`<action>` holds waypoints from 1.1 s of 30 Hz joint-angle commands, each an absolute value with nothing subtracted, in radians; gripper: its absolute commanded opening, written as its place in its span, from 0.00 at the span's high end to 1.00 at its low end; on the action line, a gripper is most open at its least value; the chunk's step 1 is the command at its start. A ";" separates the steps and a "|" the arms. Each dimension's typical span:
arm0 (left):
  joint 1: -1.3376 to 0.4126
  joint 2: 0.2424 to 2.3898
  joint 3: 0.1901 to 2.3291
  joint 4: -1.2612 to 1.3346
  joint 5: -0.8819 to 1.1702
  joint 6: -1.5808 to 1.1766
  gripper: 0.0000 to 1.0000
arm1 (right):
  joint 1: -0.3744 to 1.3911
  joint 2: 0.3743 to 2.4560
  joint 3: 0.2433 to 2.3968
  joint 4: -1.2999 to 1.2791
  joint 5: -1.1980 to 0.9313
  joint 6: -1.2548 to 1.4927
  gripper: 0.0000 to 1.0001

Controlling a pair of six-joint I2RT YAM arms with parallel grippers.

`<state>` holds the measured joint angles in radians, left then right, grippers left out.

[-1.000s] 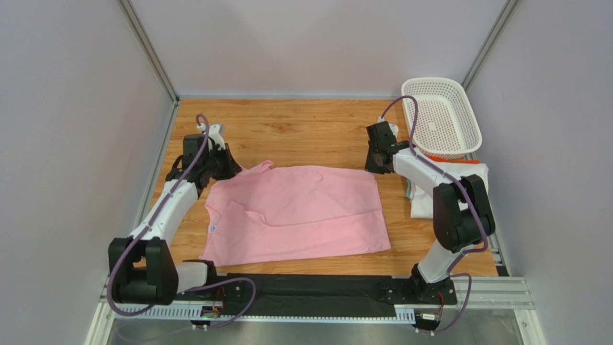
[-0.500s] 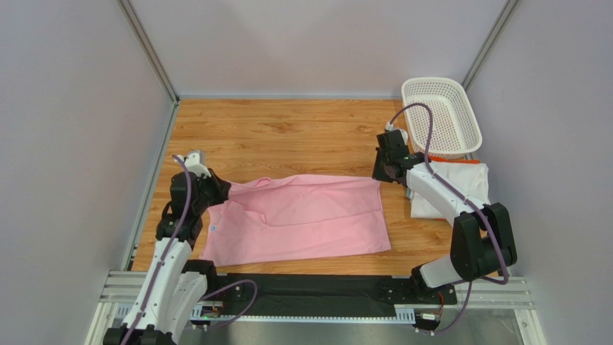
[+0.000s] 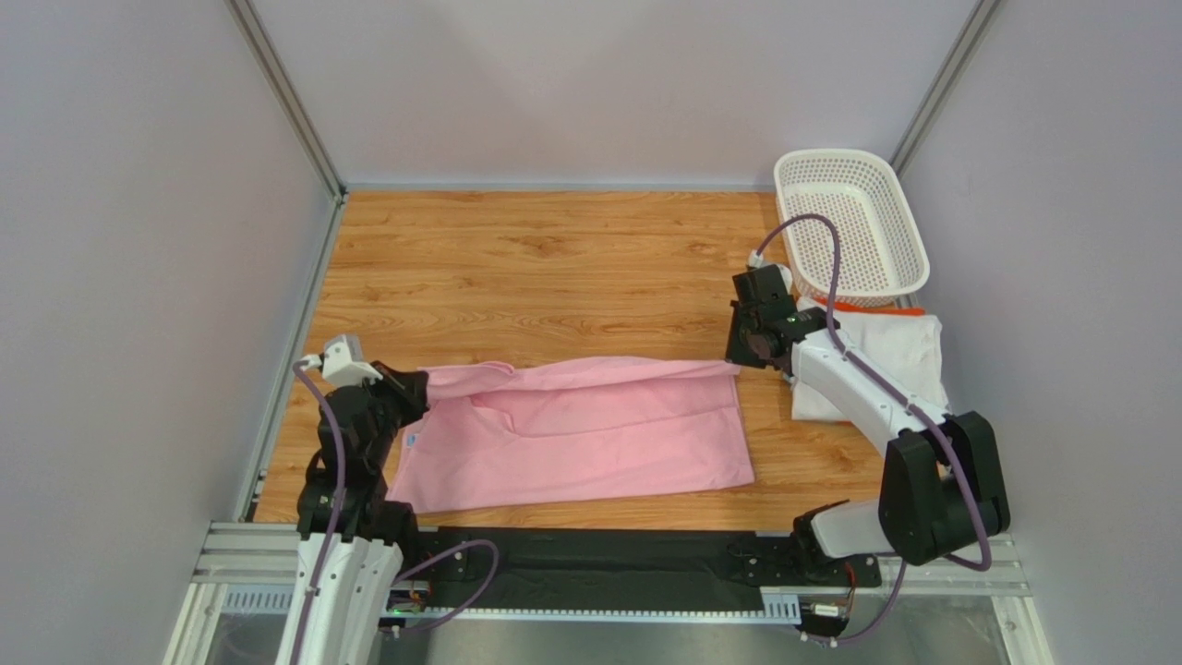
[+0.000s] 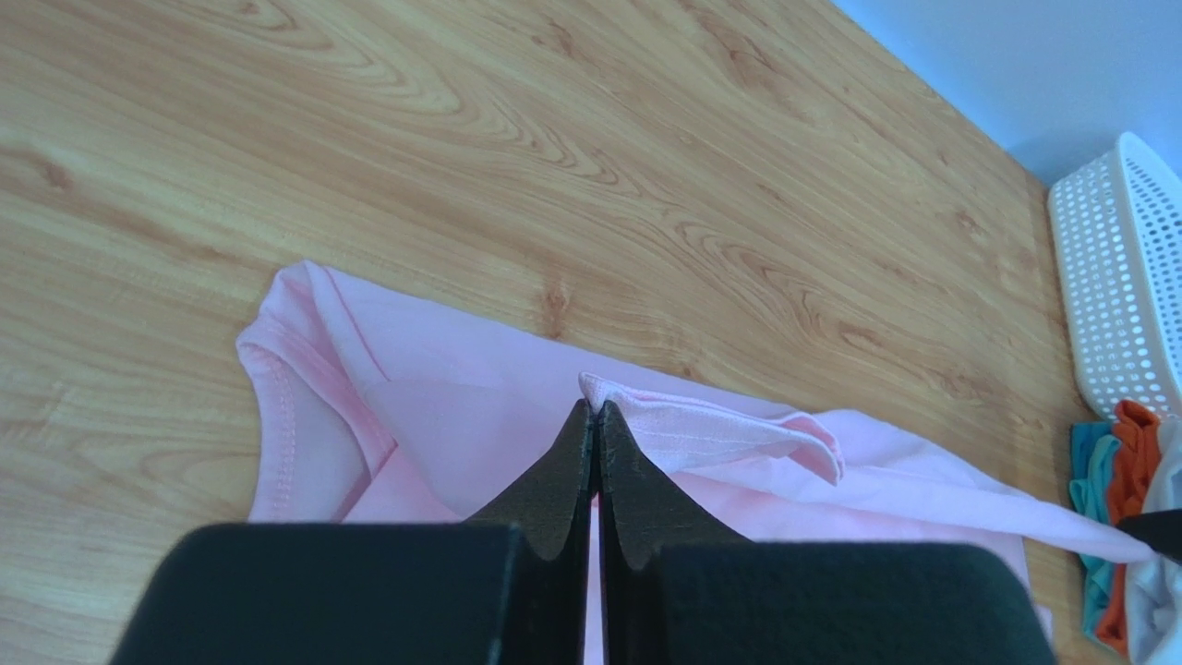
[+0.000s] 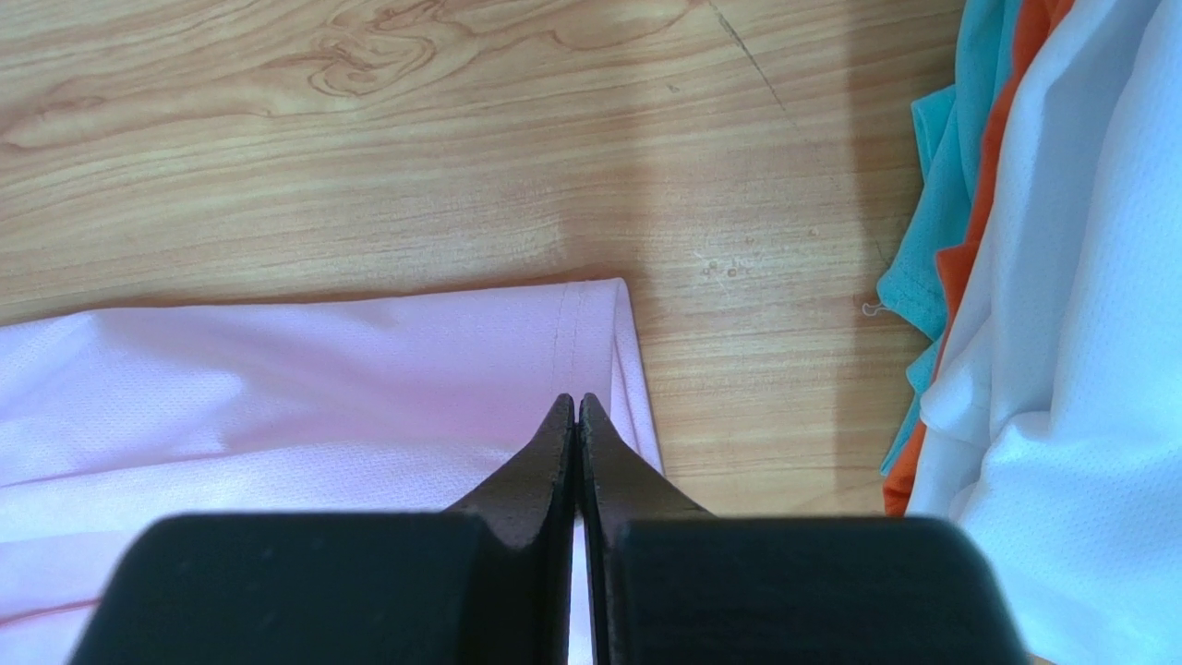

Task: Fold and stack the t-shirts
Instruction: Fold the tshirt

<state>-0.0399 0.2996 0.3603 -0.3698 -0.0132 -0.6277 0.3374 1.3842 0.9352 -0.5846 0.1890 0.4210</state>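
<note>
Your left arm (image 3: 337, 478) stood folded steeply over its base at the near left corner. Your left hand (image 3: 414, 389) pointed toward the middle, its fingers (image 4: 562, 478) pressed together on a fold of the pink t-shirt (image 3: 583, 430). Your right arm (image 3: 863, 395) reached far and leftward from a bent elbow. Your right hand (image 3: 738, 363) sat low, its fingers (image 5: 541, 471) pinched together on that shirt's corner.
</note>
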 commanded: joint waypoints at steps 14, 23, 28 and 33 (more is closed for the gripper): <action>-0.043 -0.061 0.261 -0.603 -0.024 -0.765 1.00 | 0.339 1.255 0.827 -0.558 0.164 0.431 1.00; -0.043 -0.087 0.227 -0.701 -0.020 -0.802 1.00 | 0.339 1.227 0.741 -0.525 0.163 0.454 1.00; -0.043 -0.117 0.222 -0.747 -0.031 -0.833 0.87 | 0.339 1.218 0.712 -0.523 0.155 0.477 0.94; -0.043 -0.127 0.229 -0.753 -0.017 -0.860 0.55 | 0.339 1.175 0.681 -0.538 0.158 0.489 0.73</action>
